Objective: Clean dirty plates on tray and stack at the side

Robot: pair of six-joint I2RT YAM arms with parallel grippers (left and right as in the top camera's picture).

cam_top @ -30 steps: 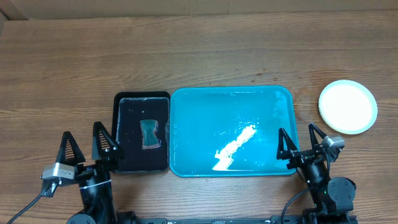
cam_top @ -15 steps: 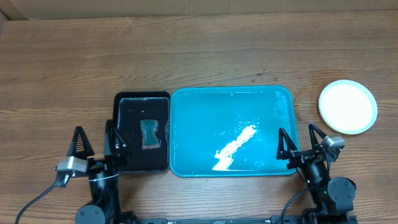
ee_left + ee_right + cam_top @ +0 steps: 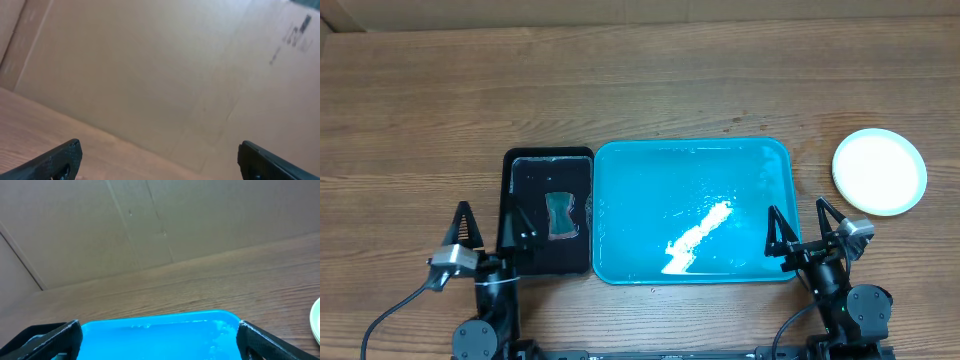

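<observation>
**Both hands wide open and empty; tray bare of plates**

Overhead: the cyan-blue tray (image 3: 620, 160) lies at the middle of the desk (image 3: 640, 80), a white streak across its floor and no plates in it. The plates (image 3: 879, 171) sit well apart from it at the right edge of the desk; from above they read as one pale disc with a cyan rim, possibly a stack. A black tray (image 3: 548, 160) touches the blue tray's left side and holds a small cyan pad (image 3: 561, 215). The left hand (image 3: 492, 228) hovers at the black tray's near left corner, and the right hand (image 3: 802, 225) at the blue tray's near right corner. Both are spread wide and hold nothing.

Left wrist: the left hand (image 3: 159, 146) gapes, facing a cardboard wall (image 3: 150, 70).

Right wrist: the right hand (image 3: 159, 327) gapes above the tray (image 3: 150, 320), with a plate's edge (image 3: 316, 322) at far right.
</observation>
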